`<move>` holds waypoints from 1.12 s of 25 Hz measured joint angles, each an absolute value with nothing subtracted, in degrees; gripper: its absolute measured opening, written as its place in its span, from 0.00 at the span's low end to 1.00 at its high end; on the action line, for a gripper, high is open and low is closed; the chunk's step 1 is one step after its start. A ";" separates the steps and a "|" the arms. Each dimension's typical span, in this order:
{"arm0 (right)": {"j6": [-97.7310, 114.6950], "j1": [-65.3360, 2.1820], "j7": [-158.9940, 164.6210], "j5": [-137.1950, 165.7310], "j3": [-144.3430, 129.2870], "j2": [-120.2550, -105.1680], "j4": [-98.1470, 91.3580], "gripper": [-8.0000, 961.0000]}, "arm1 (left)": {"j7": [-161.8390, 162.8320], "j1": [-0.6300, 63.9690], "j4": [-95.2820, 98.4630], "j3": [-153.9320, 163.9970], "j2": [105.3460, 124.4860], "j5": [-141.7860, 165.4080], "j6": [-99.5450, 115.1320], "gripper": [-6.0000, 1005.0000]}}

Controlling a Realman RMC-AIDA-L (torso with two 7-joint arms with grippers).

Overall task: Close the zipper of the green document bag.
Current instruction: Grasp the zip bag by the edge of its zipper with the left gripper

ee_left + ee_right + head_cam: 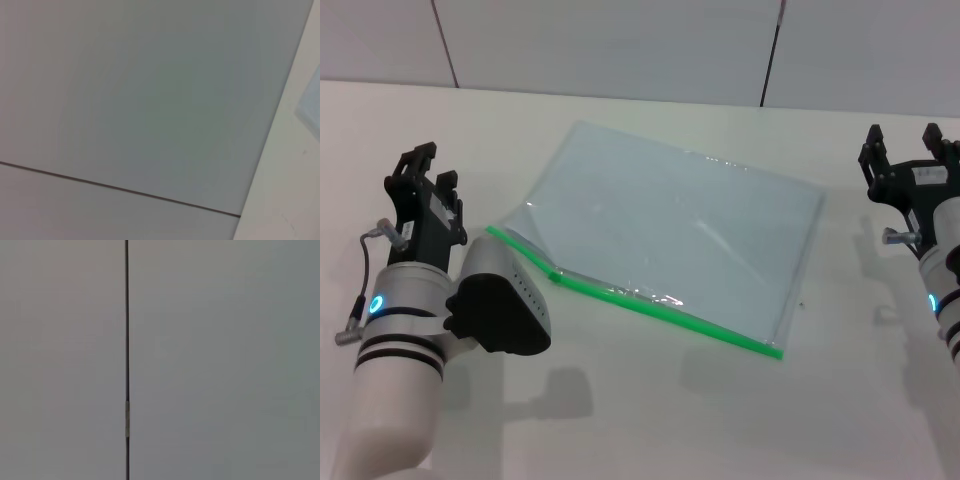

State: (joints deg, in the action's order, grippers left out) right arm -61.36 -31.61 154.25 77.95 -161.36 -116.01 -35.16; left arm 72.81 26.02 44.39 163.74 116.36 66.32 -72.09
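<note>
The green document bag [680,225] lies flat on the white table in the middle of the head view, set at a slant. Its zipper [665,312] is the bright green strip along the long edge nearest me, with a small slider [556,274] close to its left end. A corner of the bag [311,100] also shows in the left wrist view. My left gripper [428,168] hovers open to the left of the bag, apart from it. At the right, beyond the bag's far corner, my right gripper [903,135] stands open and holds nothing.
The white table [650,420] stretches around the bag. A pale panelled wall [620,45] rises behind the table's far edge. The right wrist view shows only that wall [225,360] and a dark seam.
</note>
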 joint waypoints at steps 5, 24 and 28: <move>-61.34 -31.46 154.25 77.95 -161.36 -116.01 -35.15 0.68 | 72.98 26.18 44.39 163.74 116.36 66.72 -71.98 0.43; -61.34 -31.26 154.25 77.81 -161.20 -116.01 -35.15 0.68 | 74.68 26.98 44.86 163.40 116.19 66.89 -71.36 0.52; -61.34 -31.26 154.25 77.78 -160.96 -116.01 -35.12 0.68 | 74.30 26.95 44.92 163.31 116.19 66.29 -71.31 0.59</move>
